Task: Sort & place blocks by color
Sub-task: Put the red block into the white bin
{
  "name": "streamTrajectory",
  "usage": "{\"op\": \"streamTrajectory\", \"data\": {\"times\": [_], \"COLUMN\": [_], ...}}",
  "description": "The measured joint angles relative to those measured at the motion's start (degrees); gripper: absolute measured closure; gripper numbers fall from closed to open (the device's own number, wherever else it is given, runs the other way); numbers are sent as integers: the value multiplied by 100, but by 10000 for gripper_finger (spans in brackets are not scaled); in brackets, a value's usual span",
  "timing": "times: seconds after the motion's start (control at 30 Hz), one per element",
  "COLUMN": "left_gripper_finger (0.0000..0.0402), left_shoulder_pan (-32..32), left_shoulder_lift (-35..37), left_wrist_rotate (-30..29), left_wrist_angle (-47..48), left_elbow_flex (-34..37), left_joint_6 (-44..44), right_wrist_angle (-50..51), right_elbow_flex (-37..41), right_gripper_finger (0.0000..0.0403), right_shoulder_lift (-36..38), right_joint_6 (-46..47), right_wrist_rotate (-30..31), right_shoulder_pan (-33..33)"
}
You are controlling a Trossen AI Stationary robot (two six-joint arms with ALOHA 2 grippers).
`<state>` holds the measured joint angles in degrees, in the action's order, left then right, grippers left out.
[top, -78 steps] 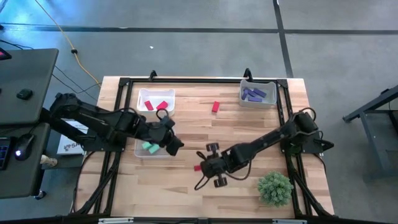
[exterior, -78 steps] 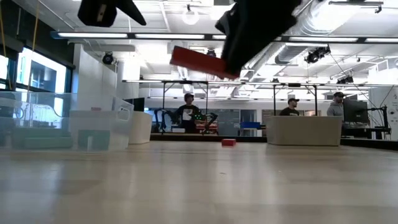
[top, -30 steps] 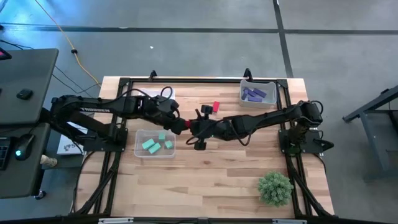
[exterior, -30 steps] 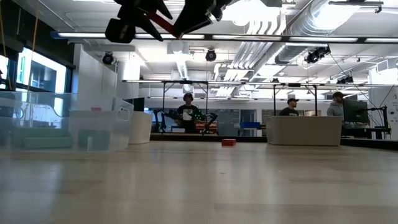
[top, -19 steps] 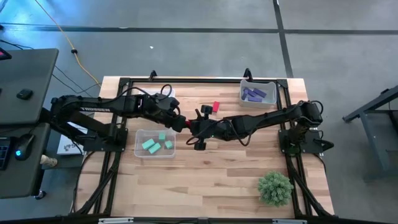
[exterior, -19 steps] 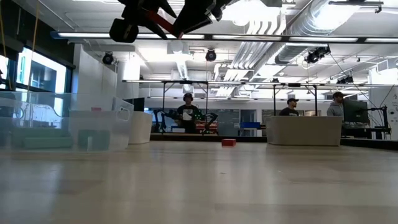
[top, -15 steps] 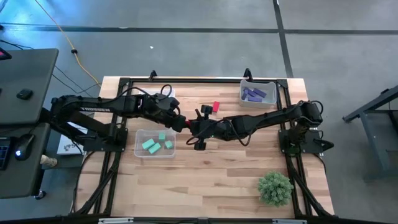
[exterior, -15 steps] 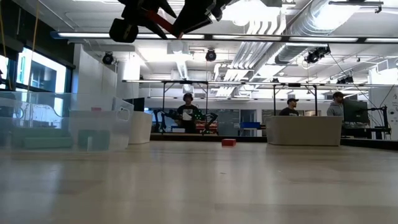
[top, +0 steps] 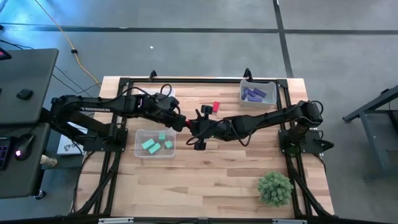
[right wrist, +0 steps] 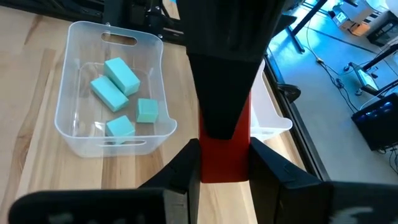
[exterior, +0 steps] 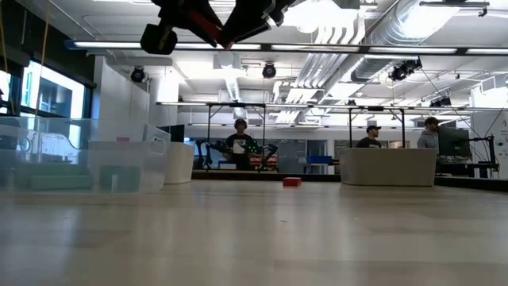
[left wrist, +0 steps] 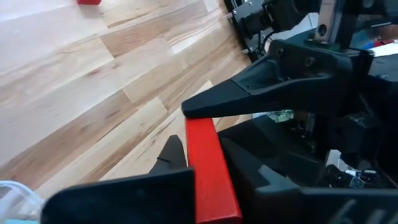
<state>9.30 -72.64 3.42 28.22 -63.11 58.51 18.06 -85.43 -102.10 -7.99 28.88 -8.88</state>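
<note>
A red bar block (left wrist: pixel 210 177) hangs in the air over the table's middle, between my two grippers, which meet tip to tip. My left gripper (top: pixel 181 122) comes from the left and is shut on one end. My right gripper (top: pixel 192 127) comes from the right and is shut on the other end. In the low view the bar (exterior: pixel 204 21) shows high above the table. A second red block (top: pixel 216 106) lies flat on the table farther back. Several teal blocks lie in a clear bin (top: pixel 140 153), and purple ones in another bin (top: pixel 245 99). My left gripper pinches the red bar's near end (left wrist: pixel 214 196) between its two fingers, which slant down from the table's left and lie along the bar. The bar is clear of the table. My right gripper holds its far end. My right gripper pinches the red bar's two narrow sides (right wrist: pixel 225 168) between its fingers (right wrist: pixel 186 165), slanting down from the table's right, along the bar. One dark left finger (right wrist: pixel 227 81) covers the bar's farther half. The bar is clear of the table.
A clear bin (top: pixel 166 94) at the far left is mostly hidden under my left arm. A green spiky plant ball (top: pixel 275 188) stands near the front right. Bare wood lies along the table's near side. People stand in the room beyond the table.
My left gripper has shut on the red bar, which my right gripper keeps holding in the same place above the table. Neither arm has shifted.
</note>
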Motion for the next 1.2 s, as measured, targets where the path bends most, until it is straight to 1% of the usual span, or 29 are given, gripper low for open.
{"op": "streamTrajectory", "data": {"times": [0.1, 0.2, 0.37, 0.43, 0.57, 0.73, 0.87, 0.97, 1.07, 1.2], "left_gripper_finger": [395, 395, 399, 399, 400, 401, 401, 401, 401, 401], "left_shoulder_pan": [2, 2, 0, 0, -28, -47, -17, 76, 250, 654], "left_shoulder_lift": [0, 0, 0, 0, 0, 0, 0, 0, 0, 0], "left_wrist_rotate": [-26, -128, -130, -142, -271, -704, -1077, -1214, -1423, -1582], "left_wrist_angle": [-21, -18, 6, 5, 71, 449, 886, 1171, 1428, 1677], "left_elbow_flex": [0, 0, 0, 0, 0, 0, 0, 0, 0, 0], "left_joint_6": [24, -98, -259, -313, -472, -551, -540, -577, -840, -1217], "right_wrist_angle": [4, 7, 9, 9, 7, 123, 269, 271, 274, 273], "right_elbow_flex": [0, 0, 0, 0, 0, 0, 0, 0, 0, 0], "right_gripper_finger": [325, 325, 324, 305, 253, 212, 201, 200, 200, 199], "right_shoulder_lift": [0, -1, -2, -2, -2, -1, 20, 43, 44, 44], "right_joint_6": [-5, -11, 5, 15, 48, 19, 13, 2, 4, 41], "right_wrist_rotate": [62, 21, 9, 9, 1, 473, 733, 813, 813, 811], "right_shoulder_pan": [1, 2, 2, 2, 2, -3, 4, 39, 119, 270]}}
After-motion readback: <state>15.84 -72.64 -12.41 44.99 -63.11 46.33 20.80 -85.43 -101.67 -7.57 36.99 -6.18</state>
